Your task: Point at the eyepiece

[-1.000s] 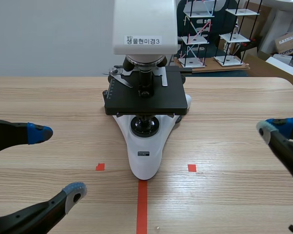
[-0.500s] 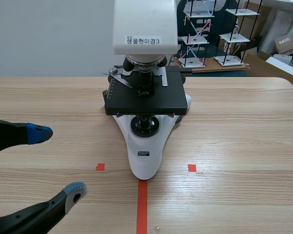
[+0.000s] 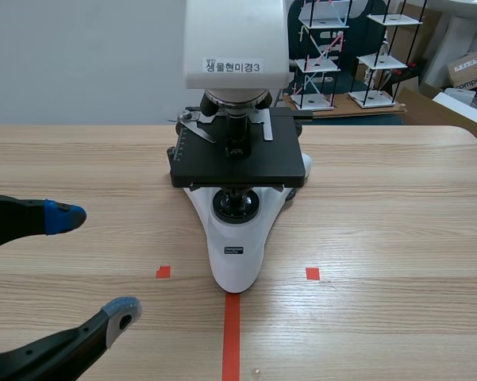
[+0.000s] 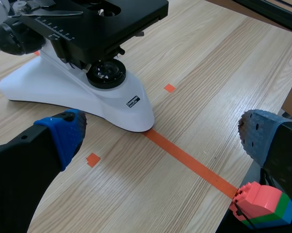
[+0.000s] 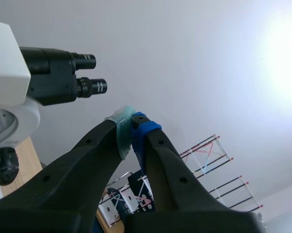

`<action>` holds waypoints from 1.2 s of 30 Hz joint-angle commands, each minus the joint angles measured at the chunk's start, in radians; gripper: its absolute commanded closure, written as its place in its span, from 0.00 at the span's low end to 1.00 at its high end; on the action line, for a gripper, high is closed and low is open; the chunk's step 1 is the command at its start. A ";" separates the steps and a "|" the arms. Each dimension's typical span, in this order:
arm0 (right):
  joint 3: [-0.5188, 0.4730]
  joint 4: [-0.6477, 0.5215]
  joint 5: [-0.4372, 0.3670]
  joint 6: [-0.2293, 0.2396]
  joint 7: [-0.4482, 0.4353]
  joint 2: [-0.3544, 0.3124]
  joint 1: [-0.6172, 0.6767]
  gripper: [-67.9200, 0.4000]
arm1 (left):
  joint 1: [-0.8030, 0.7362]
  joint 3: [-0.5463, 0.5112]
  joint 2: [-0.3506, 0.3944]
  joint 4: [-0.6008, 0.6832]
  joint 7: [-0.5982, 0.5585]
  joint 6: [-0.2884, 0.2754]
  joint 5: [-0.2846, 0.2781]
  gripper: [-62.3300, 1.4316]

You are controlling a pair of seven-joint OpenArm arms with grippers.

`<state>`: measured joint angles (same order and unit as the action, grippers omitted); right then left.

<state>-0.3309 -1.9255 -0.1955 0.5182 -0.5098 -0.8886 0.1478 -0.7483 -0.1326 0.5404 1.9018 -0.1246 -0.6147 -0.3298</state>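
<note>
A white microscope (image 3: 236, 238) with a black stage (image 3: 236, 155) stands at the table's middle; its head (image 3: 236, 40) runs off the scene view's upper edge, so its eyepieces are hidden there. In the right wrist view the two black eyepieces (image 5: 90, 73) jut from the microscope head (image 5: 7, 56). My right gripper (image 5: 130, 127) is shut on nothing, raised, its tips just below and beyond the eyepieces, not touching. My right arm is out of the scene view. My left gripper (image 3: 91, 262) stands open low at the table's left, near the microscope's base (image 4: 77, 94).
A red, green and blue block (image 4: 263, 206) lies under my left gripper's finger (image 4: 274, 145). Shelves of rod models (image 3: 349, 55) and cardboard boxes (image 3: 468, 67) stand beyond the table's far right. Orange-red tape marks (image 3: 232, 329) lie in front of the microscope.
My right gripper has risen out of the scene view from the table's right edge. The left arm and the microscope have not moved.
</note>
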 commanded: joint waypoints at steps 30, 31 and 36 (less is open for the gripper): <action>1.151 0.432 0.120 -0.227 0.300 0.086 -1.147 0.98 | -0.002 -0.003 0.003 0.008 -0.014 -0.002 -0.010 0.00; 1.164 0.447 0.119 -0.227 0.306 0.096 -1.163 0.98 | -0.002 -0.003 0.003 0.008 -0.014 -0.002 -0.010 0.00; 1.203 0.487 0.113 -0.228 0.315 0.116 -1.202 0.98 | -0.002 -0.003 0.003 0.008 -0.014 -0.002 -0.010 0.00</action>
<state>0.8814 -1.4235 -0.0757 0.3023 -0.1925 -0.7643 -1.0328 -0.7483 -0.1326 0.5404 1.9018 -0.1246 -0.6147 -0.3298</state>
